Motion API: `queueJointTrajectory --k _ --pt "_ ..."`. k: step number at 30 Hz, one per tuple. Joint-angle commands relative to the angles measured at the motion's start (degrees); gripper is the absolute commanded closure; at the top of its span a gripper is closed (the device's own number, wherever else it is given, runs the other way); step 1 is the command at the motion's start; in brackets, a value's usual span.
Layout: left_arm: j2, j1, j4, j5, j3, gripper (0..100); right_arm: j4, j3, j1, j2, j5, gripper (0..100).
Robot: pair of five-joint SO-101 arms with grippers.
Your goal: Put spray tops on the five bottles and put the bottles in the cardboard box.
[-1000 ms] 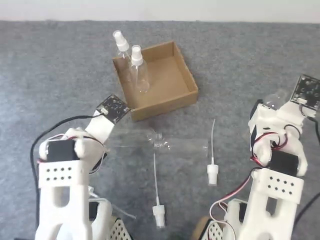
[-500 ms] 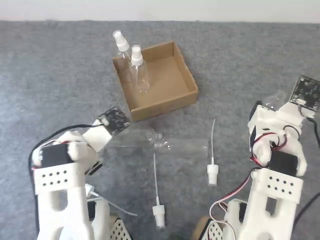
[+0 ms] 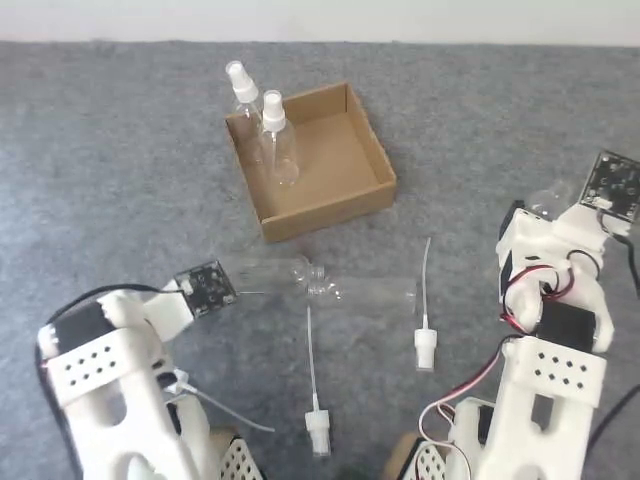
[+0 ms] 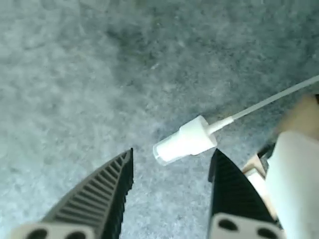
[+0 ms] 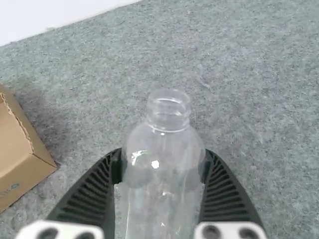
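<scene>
Our left claw point(image 4: 173, 153) hangs spread over a spray top point(image 4: 185, 144); our right claw point(image 5: 162, 155) pinches an uncapped bottle point(image 5: 163, 134) near the box point(image 5: 15, 144).

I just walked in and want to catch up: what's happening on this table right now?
Two robot arms are working on capping spray bottles and boxing them. The right gripper holds an uncapped bottle. The left gripper hangs open over a loose spray top on the carpet. Two capped bottles are in the cardboard box, two bare bottles lie in front of it, and two more spray tops lie nearby.
</scene>
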Motion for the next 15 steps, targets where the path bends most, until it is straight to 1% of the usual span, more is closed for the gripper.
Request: queueJointTrajectory --k 1,4,9,12,15 --pt "-1.3 0.1 -3.9 -3.1 3.4 76 -1.0 -0.4 -0.6 -1.2 0.0 93.4" --pt "-1.3 -0.1 -5.2 -5.9 6.6 76 -1.1 -0.4 -1.3 -1.2 0.0 93.5" --pt "-1.3 0.1 -7.6 -6.9 9.5 76 -1.0 -0.4 -2.0 -1.2 0.0 93.5" --pt "-1.3 -0.1 -9.5 -9.2 12.4 76 -1.0 -0.4 -1.9 -1.2 0.0 93.5" --pt "-1.6 -0.3 -13.1 -9.9 15.1 76 -1.0 -0.4 -1.9 -1.2 0.0 93.4"
